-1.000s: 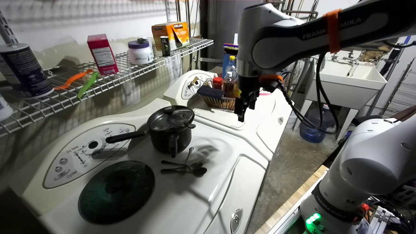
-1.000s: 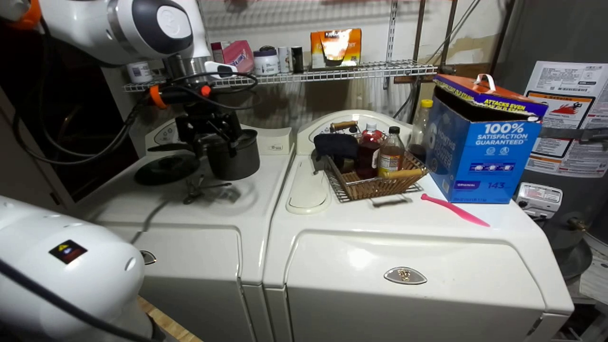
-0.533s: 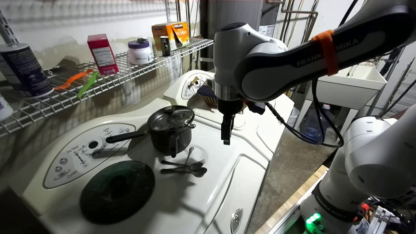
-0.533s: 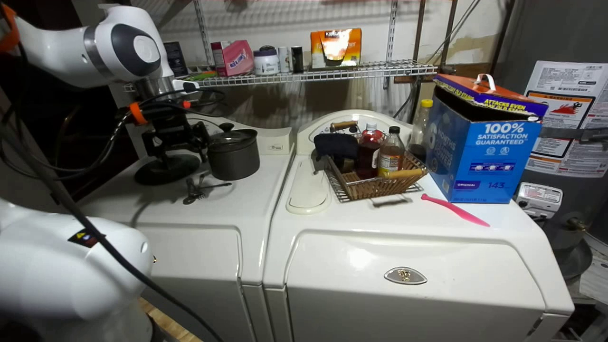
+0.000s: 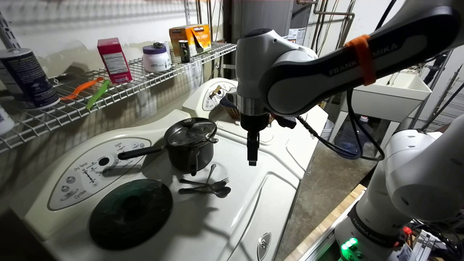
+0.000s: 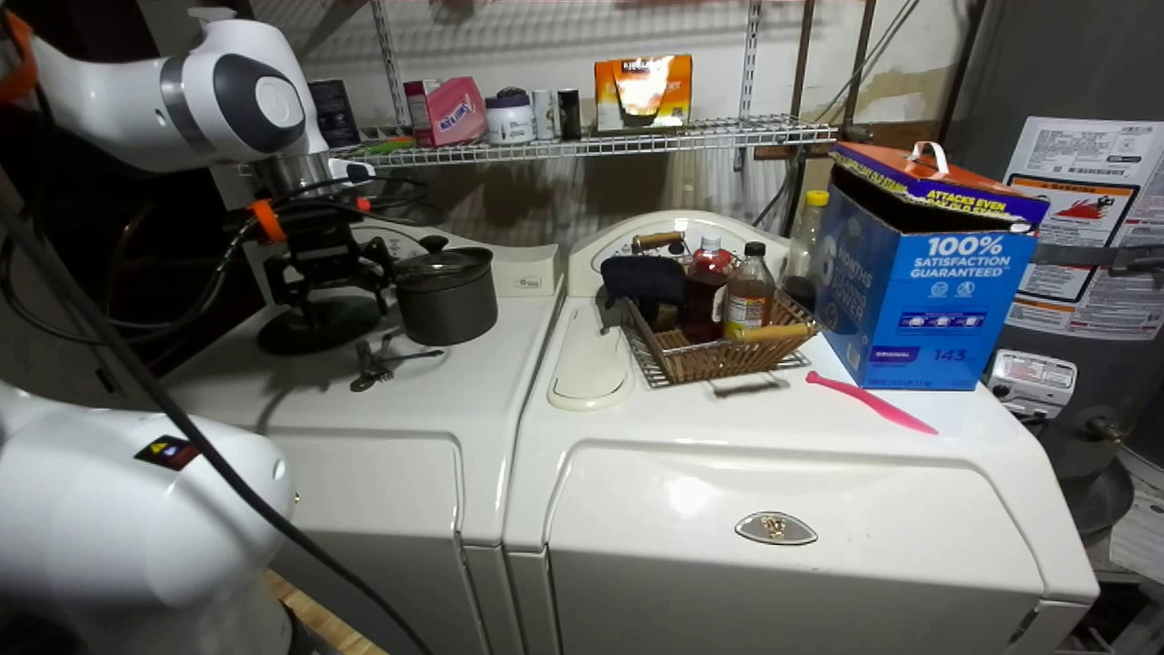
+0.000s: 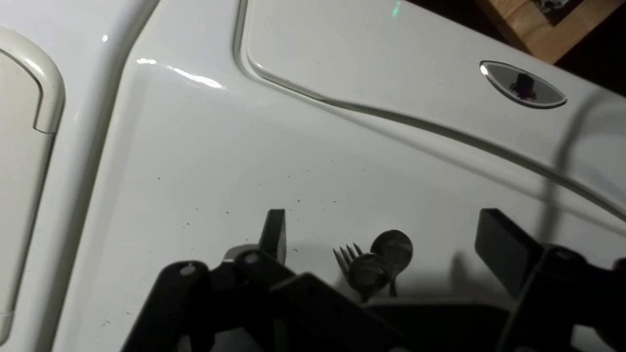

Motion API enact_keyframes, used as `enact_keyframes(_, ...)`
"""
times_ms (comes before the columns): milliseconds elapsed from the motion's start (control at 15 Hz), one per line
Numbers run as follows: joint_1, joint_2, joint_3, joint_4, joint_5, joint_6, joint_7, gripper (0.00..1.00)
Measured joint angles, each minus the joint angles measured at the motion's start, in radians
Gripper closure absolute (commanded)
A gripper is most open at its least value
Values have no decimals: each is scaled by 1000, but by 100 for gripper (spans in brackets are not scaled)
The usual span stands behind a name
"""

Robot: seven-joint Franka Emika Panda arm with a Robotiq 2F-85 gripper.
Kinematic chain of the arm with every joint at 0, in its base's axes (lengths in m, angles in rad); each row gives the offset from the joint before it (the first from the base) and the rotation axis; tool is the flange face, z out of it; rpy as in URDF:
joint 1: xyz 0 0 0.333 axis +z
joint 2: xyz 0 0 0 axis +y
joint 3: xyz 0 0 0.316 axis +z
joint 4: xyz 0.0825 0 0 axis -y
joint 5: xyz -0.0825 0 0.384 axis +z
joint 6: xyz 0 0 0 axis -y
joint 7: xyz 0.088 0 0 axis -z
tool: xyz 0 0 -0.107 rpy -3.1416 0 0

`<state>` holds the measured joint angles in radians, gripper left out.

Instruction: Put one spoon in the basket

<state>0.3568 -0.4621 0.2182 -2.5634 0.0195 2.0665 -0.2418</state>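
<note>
Two dark metal spoons and a fork lie crossed on the white machine top. One spoon (image 5: pixel 222 192) lies nearest the front; the other spoon (image 7: pixel 368 275) overlaps it and the fork (image 7: pixel 347 255) in the wrist view. My gripper (image 7: pixel 381 215) is open and empty, and the spoon bowls show between its fingers, farther off. The handles are hidden by the gripper there. In both exterior views the gripper (image 5: pixel 252 162) hangs above the top, fingers pointing down. The brown basket (image 6: pixel 700 366) stands on the other machine, holding bottles and a dark cloth; the arm mostly hides it in an exterior view (image 5: pixel 232 112).
A dark lidded pot (image 5: pixel 192 154) stands close behind the spoons, its handle sticking out. A dark round lid (image 5: pixel 131 214) lies beside them. A white wire shelf (image 6: pixel 582 146) runs above. A blue box (image 6: pixel 928 309) and pink utensil (image 6: pixel 870 402) are by the basket.
My gripper has come down and moved away from the basket side toward the spoons, turning somewhat. In the last half second it has shifted only slightly. The spoons, pot and basket have not moved.
</note>
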Motion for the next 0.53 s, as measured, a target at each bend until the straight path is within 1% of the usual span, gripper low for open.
enact_keyframes(133, 31, 10, -2, -4, 36, 38, -76, 0)
enact_keyframes(267, 64, 18, -8, -18, 76, 103, -152, 0)
enact_keyframes(533, 123, 18, -54, -64, 159, 268, -328, 0)
